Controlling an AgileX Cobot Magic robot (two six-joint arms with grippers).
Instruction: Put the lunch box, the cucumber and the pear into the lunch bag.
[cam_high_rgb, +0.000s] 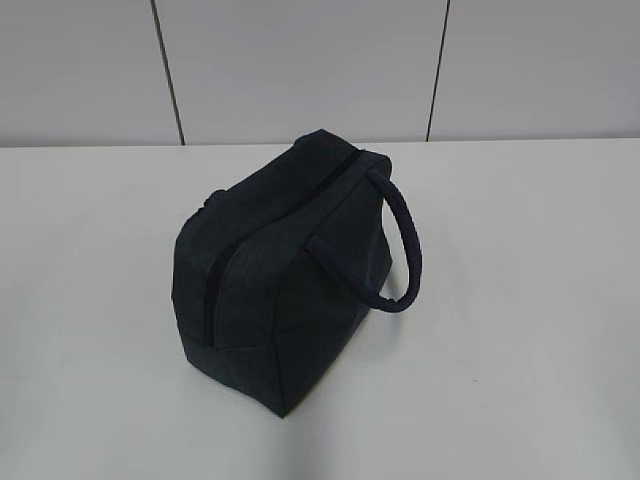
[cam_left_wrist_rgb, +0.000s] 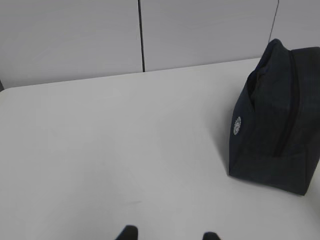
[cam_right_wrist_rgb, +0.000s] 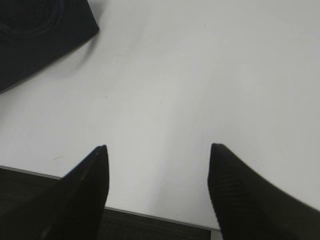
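The dark navy lunch bag (cam_high_rgb: 280, 265) stands in the middle of the white table (cam_high_rgb: 520, 300), its zipper shut along the top and a padded loop handle (cam_high_rgb: 405, 250) hanging on its right side. It also shows at the right of the left wrist view (cam_left_wrist_rgb: 275, 120) and in the top left corner of the right wrist view (cam_right_wrist_rgb: 35, 35). The lunch box, cucumber and pear are out of view. My left gripper (cam_left_wrist_rgb: 169, 234) is open and empty over bare table, left of the bag. My right gripper (cam_right_wrist_rgb: 157, 150) is open and empty above the table's front edge.
A pale panelled wall (cam_high_rgb: 300, 60) stands behind the table. The table's front edge (cam_right_wrist_rgb: 150, 216) shows in the right wrist view, with dark floor below it. Neither arm shows in the exterior view.
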